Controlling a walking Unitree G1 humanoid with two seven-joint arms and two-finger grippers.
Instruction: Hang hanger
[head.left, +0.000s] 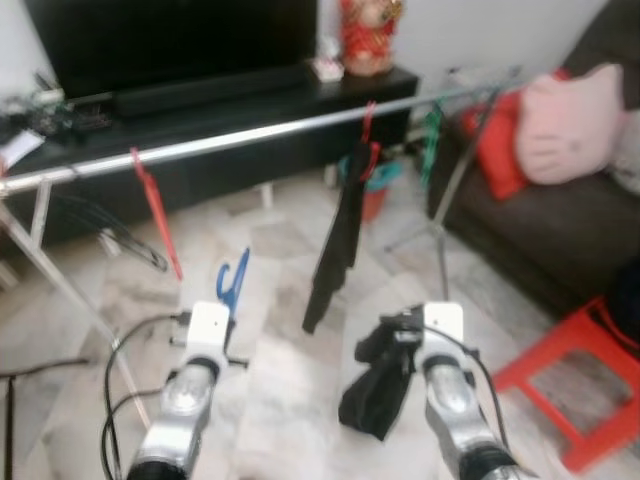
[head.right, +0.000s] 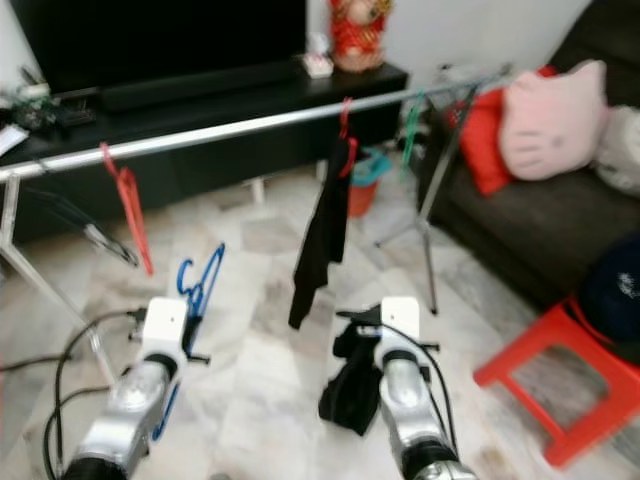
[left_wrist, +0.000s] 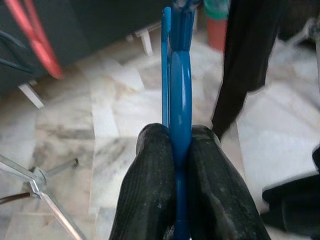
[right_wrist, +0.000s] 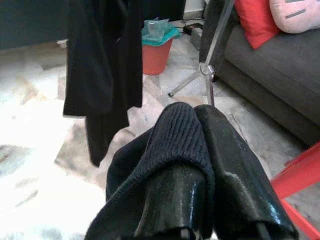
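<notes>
A blue hanger (left_wrist: 180, 95) (head.left: 232, 282) stands edge-on between the fingertips of my left gripper (left_wrist: 179, 145), which is shut on it; it also rises above the left wrist. Ahead runs the silver rail (head.left: 250, 135) of a drying rack. On the rail hang a bare red hanger (head.left: 155, 215), a black garment (head.left: 340, 240) on a red hanger, and a green hanger (head.left: 432, 130). My right gripper (right_wrist: 195, 112) is shut on a black knitted cloth (right_wrist: 165, 150) (head.left: 375, 395), which droops below the right wrist. Both grippers are low, short of the rail.
A black TV cabinet (head.left: 200, 110) stands behind the rack. A dark sofa (head.left: 540, 235) with a pink cushion (head.left: 570, 120) is on the right, with a red stool (head.left: 570, 385) in front. An orange bin (right_wrist: 156, 47) sits beyond the rack legs (right_wrist: 207, 65).
</notes>
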